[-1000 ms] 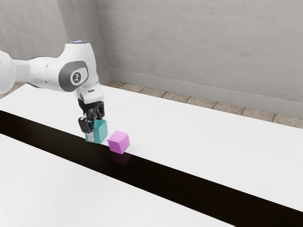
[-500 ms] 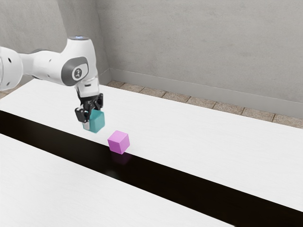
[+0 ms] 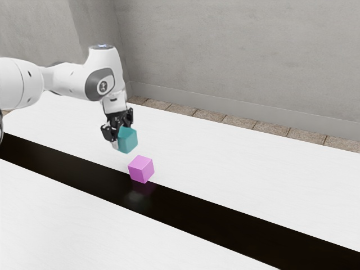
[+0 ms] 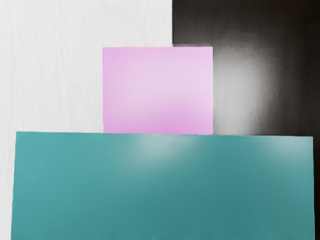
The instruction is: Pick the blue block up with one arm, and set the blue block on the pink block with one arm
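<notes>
Grey-walled room, white table with a black stripe.
Plain grey concrete-look walls (image 3: 236,50) meet in a corner toward the exterior view's left. A pale baseboard strip (image 3: 242,107) runs along their foot, with a brown tiled floor (image 3: 270,128) behind the table. Matte white tabletop (image 3: 253,163), faint grain; a wide glossy black band (image 3: 225,225) crosses it diagonally with soft glare. Light even, diffuse.

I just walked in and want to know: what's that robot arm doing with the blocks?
The gripper is shut on the blue block and holds it up in the air. The pink block sits on the table, right at the edge of a black strip. The blue block hangs a little higher and toward the exterior view's left of the pink one, not yet on it.
</notes>
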Motion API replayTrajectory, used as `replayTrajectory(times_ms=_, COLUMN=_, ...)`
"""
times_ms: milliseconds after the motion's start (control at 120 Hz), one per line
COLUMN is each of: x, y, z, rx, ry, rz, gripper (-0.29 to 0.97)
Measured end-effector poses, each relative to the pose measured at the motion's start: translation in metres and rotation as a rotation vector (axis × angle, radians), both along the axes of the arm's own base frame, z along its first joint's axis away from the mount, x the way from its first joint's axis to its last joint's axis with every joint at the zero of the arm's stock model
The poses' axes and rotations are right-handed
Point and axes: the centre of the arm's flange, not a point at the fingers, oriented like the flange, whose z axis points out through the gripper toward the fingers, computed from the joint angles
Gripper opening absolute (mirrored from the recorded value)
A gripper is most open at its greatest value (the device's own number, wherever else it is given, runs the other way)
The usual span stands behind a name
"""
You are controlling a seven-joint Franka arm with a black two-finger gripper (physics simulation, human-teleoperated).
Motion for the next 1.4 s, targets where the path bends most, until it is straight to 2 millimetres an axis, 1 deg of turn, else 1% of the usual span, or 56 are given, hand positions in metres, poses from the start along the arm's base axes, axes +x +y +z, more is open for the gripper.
replayTrajectory(times_ms=175, x=-0.001, y=-0.008, z=-0.012, rx=-0.018, ry=0.019, rz=-0.02, gripper=0.37)
replayTrajectory(times_ms=342, x=0.0, y=-0.024, z=-0.022, rx=-0.034, ry=0.033, rz=-0.055, gripper=0.36)
replayTrajectory(times_ms=433, x=0.001, y=-0.028, z=-0.026, rx=-0.05, ry=0.039, rz=-0.06, gripper=0.39)
replayTrajectory(times_ms=467, x=0.001, y=-0.028, z=-0.027, rx=-0.056, ry=0.04, rz=-0.061, gripper=0.41)
replayTrajectory(times_ms=542, x=0.001, y=-0.03, z=-0.028, rx=-0.064, ry=0.041, rz=-0.064, gripper=0.37)
replayTrajectory(times_ms=808, x=0.001, y=-0.031, z=-0.031, rx=-0.074, ry=0.044, rz=-0.077, gripper=0.37)
replayTrajectory(times_ms=900, x=0.0, y=-0.027, z=-0.032, rx=-0.074, ry=0.045, rz=-0.075, gripper=0.38)
replayTrajectory(times_ms=992, x=0.0, y=-0.026, z=-0.032, rx=-0.073, ry=0.045, rz=-0.078, gripper=0.37)
replayTrajectory(times_ms=1117, x=0.001, y=-0.029, z=-0.032, rx=-0.075, ry=0.045, rz=-0.086, gripper=0.37)
replayTrajectory(times_ms=1133, x=0.001, y=-0.029, z=-0.032, rx=-0.075, ry=0.045, rz=-0.086, gripper=0.37)
replayTrajectory(times_ms=1175, x=0.001, y=-0.029, z=-0.032, rx=-0.075, ry=0.045, rz=-0.088, gripper=0.44)
replayTrajectory(times_ms=1400, x=0.0, y=-0.031, z=-0.034, rx=-0.078, ry=0.051, rz=-0.094, gripper=0.58)
